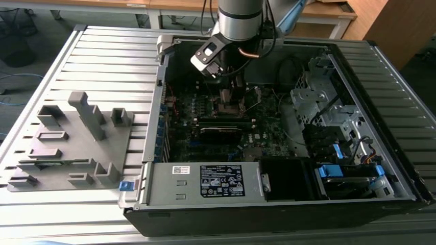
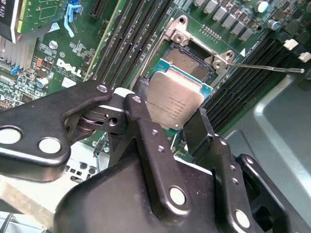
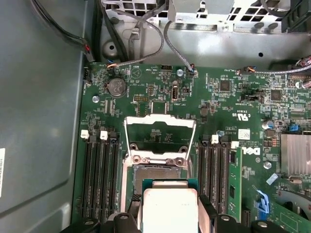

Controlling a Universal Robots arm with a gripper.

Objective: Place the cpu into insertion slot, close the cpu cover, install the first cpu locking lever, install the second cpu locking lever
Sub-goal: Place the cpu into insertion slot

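a black-walled, open-topped computer case [image 1: 272, 217] is lying on a slatted silvery metal table [image 1: 102, 51]. it is holding a dark green circuit board [image 3: 146, 92], a grey power supply box with a black-and-white label [image 1: 170, 184], a silvery drive cage [image 1: 320, 97] and some blue plastic tabs [image 1: 329, 170]. beside the case, at the exterior view's left, a flat grey fixture plate [image 1: 68, 153] is carrying several upright grey blocks [image 1: 85, 109]. the arm is reaching down into the case, and its black two-fingered gripper [image 2: 167, 110] is clenching the flat square grey-silver cpu [image 2: 179, 94] by two opposite edges, one of its fingers [image 2: 146, 127] pressing on each side. the cpu is hanging over the near part of the small square insertion slot [image 3: 155, 172], leaving the slot's far part uncovered; whether chip and slot are touching cannot be told. the thin silvery cpu cover [image 3: 160, 119], a frame with a cut-out middle, is standing swung open beyond the slot, on the side away from the fingers. a thin silvery wire locking lever [image 2: 262, 68] is sticking out from the slot's metal rim across the long black memory slots [image 3: 97, 179].
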